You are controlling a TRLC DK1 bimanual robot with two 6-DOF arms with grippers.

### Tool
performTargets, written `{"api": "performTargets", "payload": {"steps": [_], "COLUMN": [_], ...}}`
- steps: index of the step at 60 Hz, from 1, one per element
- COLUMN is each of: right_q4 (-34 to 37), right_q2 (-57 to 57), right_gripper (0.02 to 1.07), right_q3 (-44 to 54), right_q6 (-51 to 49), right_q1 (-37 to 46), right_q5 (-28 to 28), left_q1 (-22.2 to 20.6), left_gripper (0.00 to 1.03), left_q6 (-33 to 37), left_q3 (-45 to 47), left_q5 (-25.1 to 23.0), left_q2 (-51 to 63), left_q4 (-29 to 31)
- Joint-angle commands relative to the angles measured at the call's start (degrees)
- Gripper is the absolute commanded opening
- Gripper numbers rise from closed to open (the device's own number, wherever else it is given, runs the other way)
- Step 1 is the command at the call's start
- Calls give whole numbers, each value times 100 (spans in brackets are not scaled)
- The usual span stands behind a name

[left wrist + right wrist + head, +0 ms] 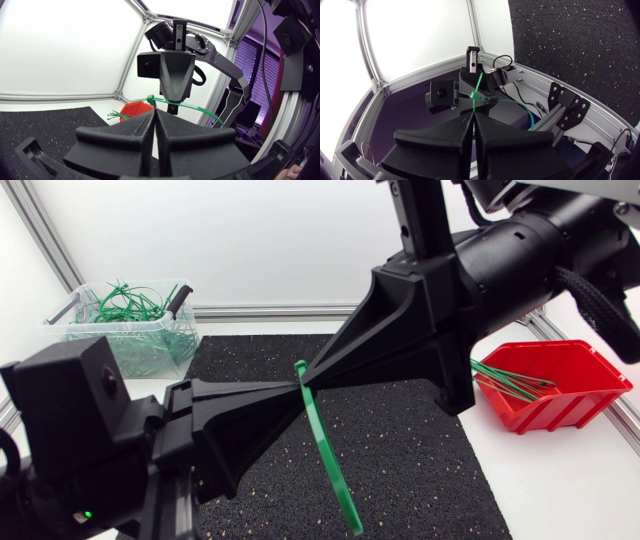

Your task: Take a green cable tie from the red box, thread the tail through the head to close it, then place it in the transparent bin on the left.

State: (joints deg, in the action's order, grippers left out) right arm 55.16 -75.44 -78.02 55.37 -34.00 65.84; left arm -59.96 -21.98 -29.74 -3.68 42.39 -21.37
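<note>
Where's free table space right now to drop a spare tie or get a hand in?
Free: the black mat between the hanging green cable tie and the red box; the white table in front of that box; the mat strip beside the transparent bin. Crowded: mid-mat, where left gripper and right gripper meet on the tie.
</note>
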Motion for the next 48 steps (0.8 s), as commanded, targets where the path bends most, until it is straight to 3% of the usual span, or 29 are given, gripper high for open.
{"api": "performTargets", "payload": {"steps": [1, 48], "right_q4": [-5, 241], "right_q2": [-261, -489], "right_gripper": [8, 8], "right_q3": [-56, -91], "right_q6": [184, 202], "right_q1": [25, 280], "right_q5": [-142, -186], "left_q1": [-165, -138], "left_gripper": [4, 4], "left_q6": [159, 431], "left_q3": [-199, -182], "left_q5": [-80, 105], "left_q2": [-126, -302], "left_q4": [-122, -140]}}
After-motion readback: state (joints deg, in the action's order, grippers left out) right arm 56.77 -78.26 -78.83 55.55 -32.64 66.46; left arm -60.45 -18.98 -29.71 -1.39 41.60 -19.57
